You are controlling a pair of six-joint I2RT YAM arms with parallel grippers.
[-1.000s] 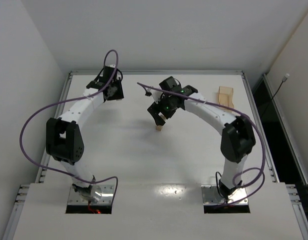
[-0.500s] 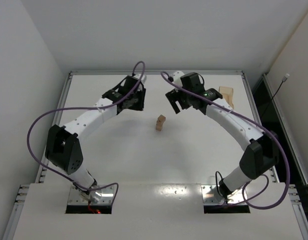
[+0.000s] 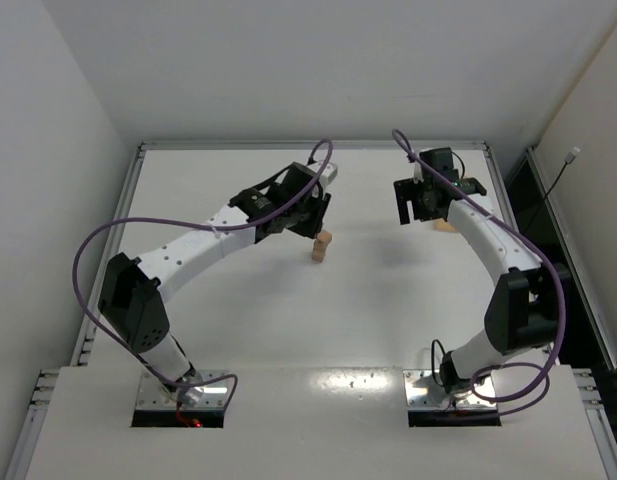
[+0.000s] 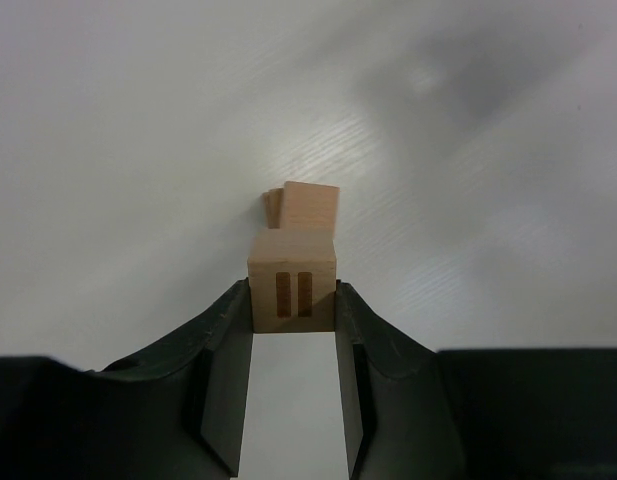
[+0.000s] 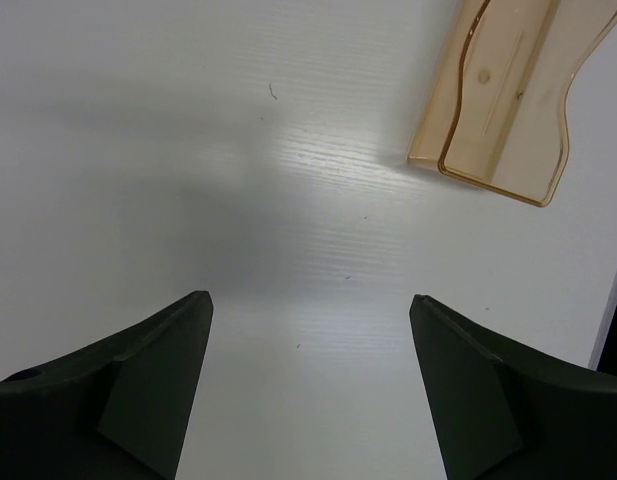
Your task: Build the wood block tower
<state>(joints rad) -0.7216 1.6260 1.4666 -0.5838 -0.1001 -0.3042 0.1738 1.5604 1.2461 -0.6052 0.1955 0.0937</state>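
Note:
The tower (image 3: 321, 246) is a short stack of small tan wood blocks at mid-table. In the left wrist view its top block (image 4: 311, 207) shows just beyond my fingers, with a lower block (image 4: 274, 205) peeking out askew to the left. My left gripper (image 3: 310, 222) (image 4: 293, 296) is shut on a tan cube with two dark marks (image 4: 293, 290), held above the tower. My right gripper (image 3: 416, 205) (image 5: 310, 297) hangs open over bare table at the back right, with nothing between its fingers.
A hollow, see-through amber tray (image 5: 508, 90) lies just ahead and to the right of the right gripper, mostly hidden under that arm (image 3: 450, 226) in the top view. The raised table rim (image 3: 308, 146) runs along the back, and the right edge is close to the tray.
The left arm swung right, carrying the marked cube up to the tower. The right gripper left the tower and drew back to the right, open, toward the tray.

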